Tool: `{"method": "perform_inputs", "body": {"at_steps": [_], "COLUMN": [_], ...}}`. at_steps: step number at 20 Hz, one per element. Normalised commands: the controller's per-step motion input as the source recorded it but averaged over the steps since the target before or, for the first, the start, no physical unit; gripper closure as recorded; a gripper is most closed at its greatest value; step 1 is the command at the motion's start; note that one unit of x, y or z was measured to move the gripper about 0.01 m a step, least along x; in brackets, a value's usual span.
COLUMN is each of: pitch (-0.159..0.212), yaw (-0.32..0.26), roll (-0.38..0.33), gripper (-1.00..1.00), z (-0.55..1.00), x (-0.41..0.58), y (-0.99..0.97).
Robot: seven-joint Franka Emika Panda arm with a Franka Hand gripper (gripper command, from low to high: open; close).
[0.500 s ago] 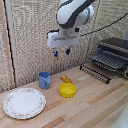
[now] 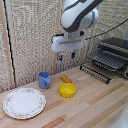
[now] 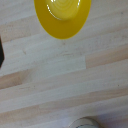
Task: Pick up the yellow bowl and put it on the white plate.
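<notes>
Nearest us we see the plate (image 2: 24, 103) on the wooden table (image 2: 95, 105), and the yellow bowl (image 2: 67, 90) sits apart from it toward the exterior view's right. Behind the bowl lie an orange item (image 2: 66, 79) and a blue mug (image 2: 44, 80). Our gripper (image 2: 66, 56) hangs well above them, fingers parted and empty.

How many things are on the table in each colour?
Yellow: 1, the yellow bowl
Blue: 1, the blue mug
White: 1, the white plate
Orange: 1, the small orange item
Black: 1, the black rack
Total: 5
</notes>
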Motion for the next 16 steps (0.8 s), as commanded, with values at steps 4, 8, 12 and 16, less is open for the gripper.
{"method": "perform_inputs", "body": {"at_steps": [4,8,12,16], "pitch": [0.0,0.0,0.0,-0.009], "yaw": [0.017,0.066,0.103,0.121], "roll": [-0.007,-0.03,-0.045,-0.043], "gripper": [-1.0,-1.0,-1.0,-1.0], "z": [-0.42,-0.52,-0.56,-0.52], "x": [-0.329,-0.028,0.013,0.141], "y": [-0.25,-0.15,-0.17,-0.23]}}
